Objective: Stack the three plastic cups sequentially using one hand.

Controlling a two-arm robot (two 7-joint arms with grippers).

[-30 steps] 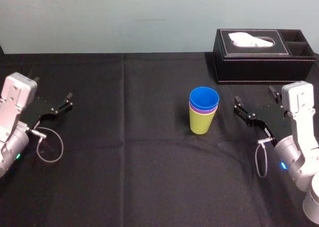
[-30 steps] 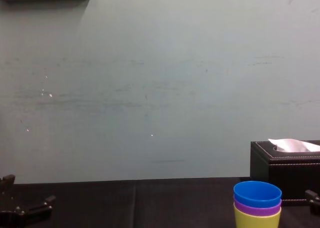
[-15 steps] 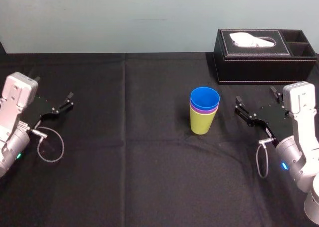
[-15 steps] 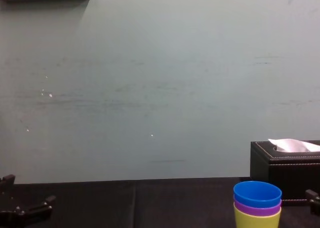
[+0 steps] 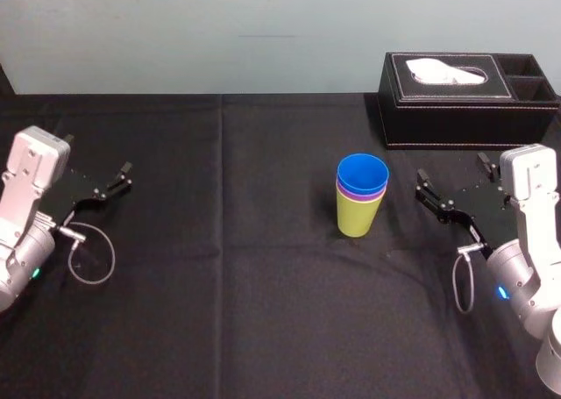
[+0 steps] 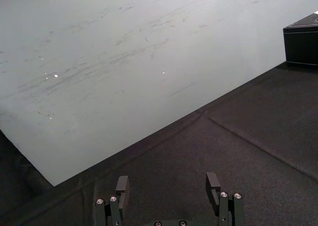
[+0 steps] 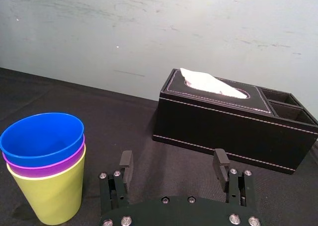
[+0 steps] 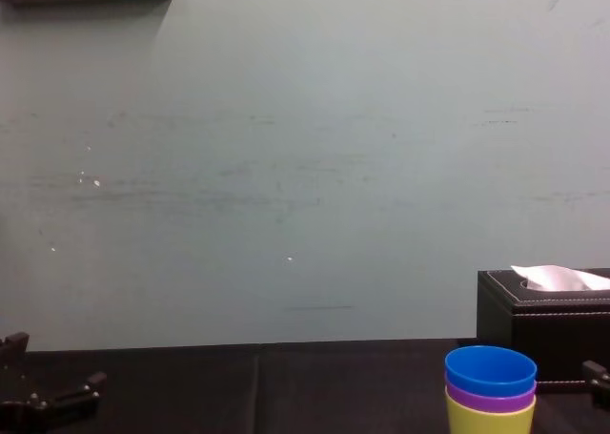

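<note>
Though cropped in chest view, stacked cups (image 7: 45, 171) whole from the right wrist; left gripper (image 6: 167, 179), right gripper (image 7: 173, 156) both spread.

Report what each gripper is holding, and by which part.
Nothing is held. The left gripper and the right gripper are open and empty; the stack of blue, purple and lime-green plastic cups stands untouched.

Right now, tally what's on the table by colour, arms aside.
Lime-green tapered plastic cup, bottom of the stack: 1
Purple tapered plastic cup, nested in the middle: 1
Blue tapered plastic cup, nested on top: 1
Black leather tissue box: 1
Total: 4
</note>
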